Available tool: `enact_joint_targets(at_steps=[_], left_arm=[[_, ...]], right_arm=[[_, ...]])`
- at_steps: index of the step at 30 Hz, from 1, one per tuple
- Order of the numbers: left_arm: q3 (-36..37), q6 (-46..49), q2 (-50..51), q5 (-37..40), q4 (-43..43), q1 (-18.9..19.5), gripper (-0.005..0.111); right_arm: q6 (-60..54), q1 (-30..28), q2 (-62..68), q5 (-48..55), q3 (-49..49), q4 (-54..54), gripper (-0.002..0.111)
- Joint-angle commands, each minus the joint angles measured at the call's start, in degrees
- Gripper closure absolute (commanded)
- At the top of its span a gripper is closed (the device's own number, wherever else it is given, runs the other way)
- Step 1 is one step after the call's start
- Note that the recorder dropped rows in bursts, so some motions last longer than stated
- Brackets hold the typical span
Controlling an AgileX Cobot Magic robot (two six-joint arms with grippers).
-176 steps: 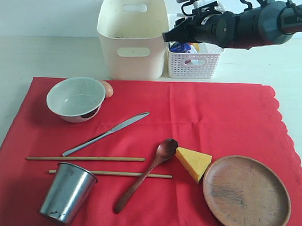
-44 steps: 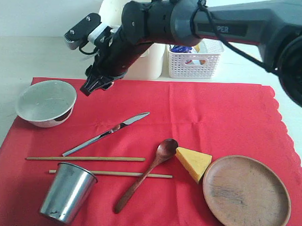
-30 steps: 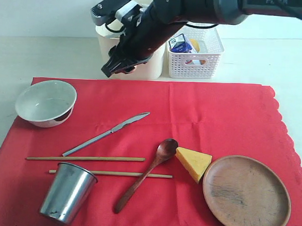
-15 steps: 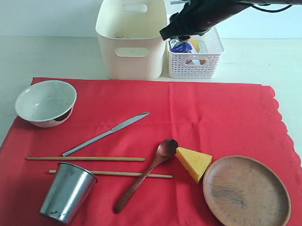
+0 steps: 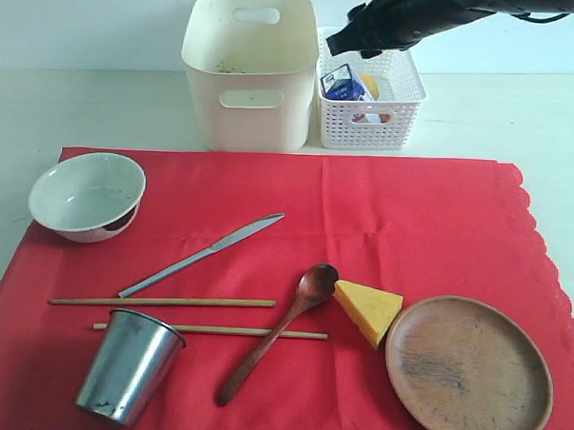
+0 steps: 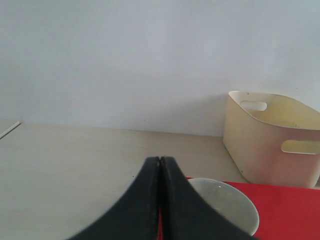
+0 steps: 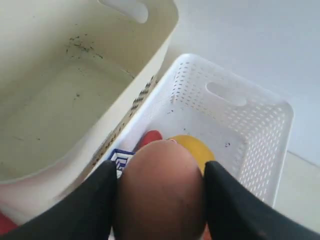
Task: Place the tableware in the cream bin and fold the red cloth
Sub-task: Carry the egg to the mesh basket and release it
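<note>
- My right pincer (image 7: 161, 202) pinches a brown egg (image 7: 160, 182) between its two dark fingers (image 7: 92, 205), one on each side of it.
- The egg hangs over the white lattice basket (image 7: 252, 125); a lemon (image 7: 194, 146) and the corner of a milk carton (image 7: 120, 158) show beneath it.
- Just beside the basket stands the cream bin (image 7: 50, 115), with nothing in it but a few dark specks.
- My left pincer (image 6: 160, 172) is pressed together, holding nothing, above the table edge near the pale green-white bowl (image 6: 222, 197).
- In the exterior view, the red cloth (image 5: 411, 220) lies flat and unfolded in front of the bin and basket.
- On the cloth: the bowl at its far left corner, then the silver table knife (image 5: 204, 254), two wooden chopsticks (image 5: 159, 302) lying parallel, and the steel cup (image 5: 128, 365) at the near edge, its rim overlapping the nearer chopstick.
- The dark wooden spoon (image 5: 272, 333) lies aslant, its bowl just beside the cheese wedge (image 5: 367, 307).
- The round wooden plate (image 5: 468, 370) sits at the near right, beside the cheese.
</note>
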Motion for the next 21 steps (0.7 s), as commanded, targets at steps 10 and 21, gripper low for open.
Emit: enact_joint_targets(at_steps=[10,21], left_arm=[[0.0,-0.1,-0.3,-0.1,-0.2,0.0,0.104],[0.0,-0.1,-0.3,-0.1,-0.2,0.0,0.104]], right_arm=[[0.2,-3.4,8.1,-10.8,0.1,-0.3,0.108],[0.2,-3.4,9.7,-12.7,0.1,-0.3,0.107]])
